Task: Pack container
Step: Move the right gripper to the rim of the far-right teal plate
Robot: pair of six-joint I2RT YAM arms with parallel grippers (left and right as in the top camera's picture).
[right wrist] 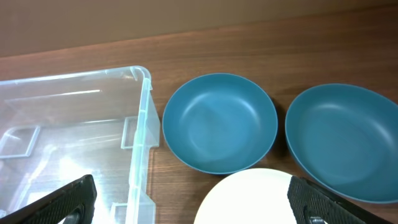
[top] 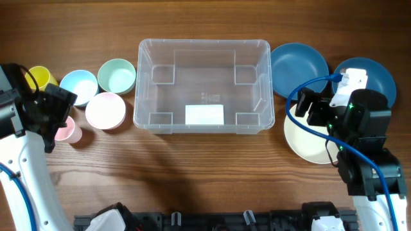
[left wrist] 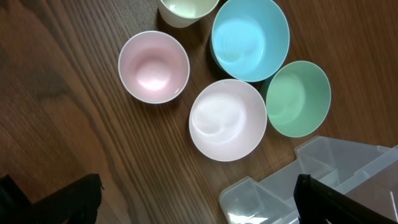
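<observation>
Fingers (left wrist: pixel 74 205) of the left gripper (left wrist: pixel 198 186), how do they stand?
— Wide apart and gripping nothing. Bare table (left wrist: pixel 74 124) and a corner of the container show between them.

And past them?
— A pale bowl (left wrist: pixel 227 119) is straight ahead. A pink cup (left wrist: pixel 153 66) stands apart on one side of it and a green bowl (left wrist: pixel 297 98) just beside it on the other. Beyond those are a blue bowl (left wrist: pixel 250 38) and the edge of a yellow cup (left wrist: pixel 186 9). A corner of the container (left wrist: pixel 323 165) shows close to one finger.

Now the right gripper (right wrist: pixel 191 186)?
— Its fingers (right wrist: pixel 71 200) are spread wide too, with nothing held. The rim of a cream plate (right wrist: pixel 249 199) lies between them.

What is farther out?
— Two blue plates lie side by side. The inner plate (right wrist: pixel 219 122) is just beside the container's end wall and the outer plate (right wrist: pixel 348 140) is next to it. From overhead, the gripper is above the cream plate, and the arm hides part of that plate.

Where does the container sit?
— It sits upright in the middle of the table with its mouth up and a white label (top: pixel 205 115) on its bottom. The bowls and cups are grouped off its left end and the plates off its right. Both grippers are outside its walls.
</observation>
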